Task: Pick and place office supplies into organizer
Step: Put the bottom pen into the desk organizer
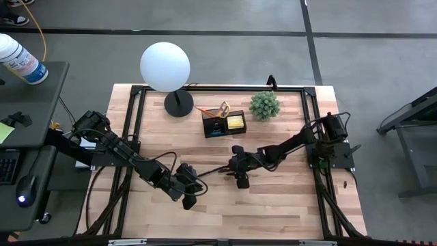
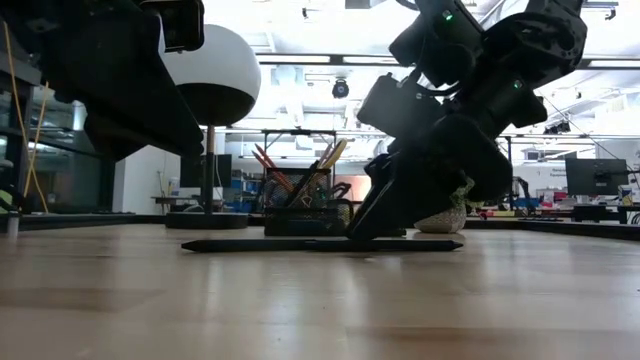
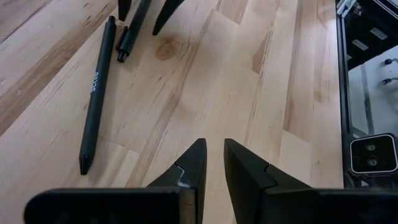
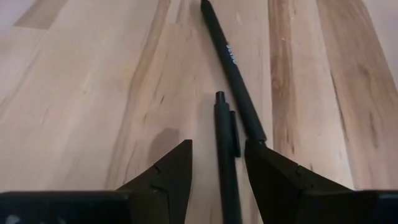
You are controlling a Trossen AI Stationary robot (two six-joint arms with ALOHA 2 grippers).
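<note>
Two black pens lie flat on the wooden table between my arms. One is a long plain pen (image 4: 233, 62) (image 3: 96, 93). The other is a pen with a clip (image 4: 222, 143) (image 3: 132, 34). My right gripper (image 4: 217, 144) (image 1: 240, 179) is open and down at the table, one finger on each side of the clipped pen. My left gripper (image 3: 214, 142) (image 1: 190, 193) is open only narrowly and hovers near the long pen's other end, holding nothing. The black organizer (image 1: 224, 124) stands at the far side with yellow scissors, a yellow pad and pencils in it. My right gripper comes slanting down along the clipped pen, and a gap shows on both sides of the pen. One fingertip (image 4: 261, 152) stands right at the end of the long pen (image 4: 256, 134). I cannot tell whether they touch.
A white globe lamp (image 1: 165, 65) on a black base and a small green plant (image 1: 264, 104) flank the organizer at the far edge. A black frame (image 1: 136, 123) borders the table. Bare wood lies toward the near edge.
</note>
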